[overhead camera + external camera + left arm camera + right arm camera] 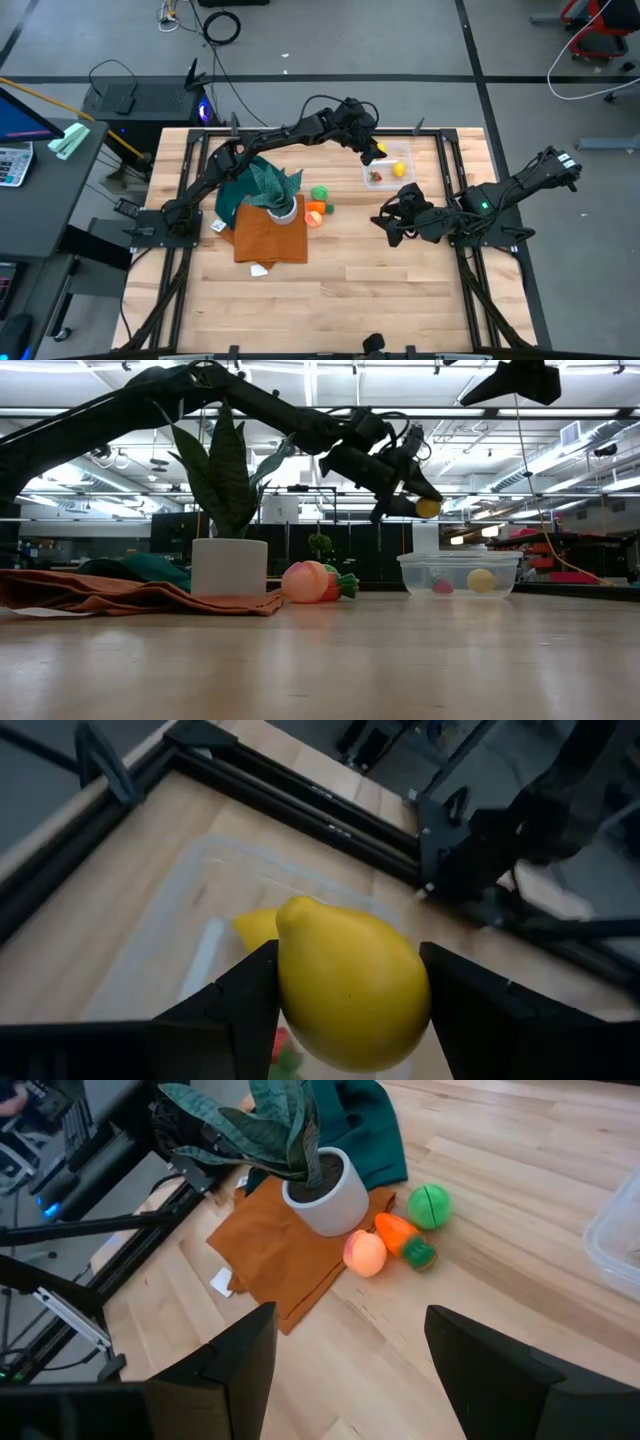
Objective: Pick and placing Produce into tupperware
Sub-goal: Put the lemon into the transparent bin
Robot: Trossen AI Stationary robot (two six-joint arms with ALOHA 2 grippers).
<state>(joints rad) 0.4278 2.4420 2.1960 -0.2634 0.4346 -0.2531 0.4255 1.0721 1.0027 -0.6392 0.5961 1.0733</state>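
Dropping this one in cleanly is really just about lining up before letting go. The left claw (350, 985) is clamped on a yellow lemon-shaped piece (350, 985), fingers snug on both sides, and it hangs in the air above the tupperware (388, 168), which sits near the far right corner of the surface (400, 290). From the low view the lemon (428, 507) looks clear of the rim, over the tub's far-left part rather than dead centre.

Two pieces already sit inside: another yellow one (481, 580) and a red one (443, 586). So my take: nudge the claw a bit further over the middle of the tub, come down until the lemon is just above the rim, then open. Letting go from up high risks a bounce off the pieces inside or a roll out over the low wall. That clear plastic looks light too, so bumping the wall with a finger could shove the whole tub.

Still waiting out on the surface beside the white plant pot (325, 1192): a peach-coloured ball (364, 1252), an orange carrot-like piece (398, 1237) touching it, and a green ball (429, 1205) just beside those. They lie at the edge of the brown cloth (280, 1255).

The right claw (392, 222) is parked high over the surface on its own side, fingers spread wide and empty, well apart from the tub. It's fine staying put as long as it doesn't drift toward the drop.
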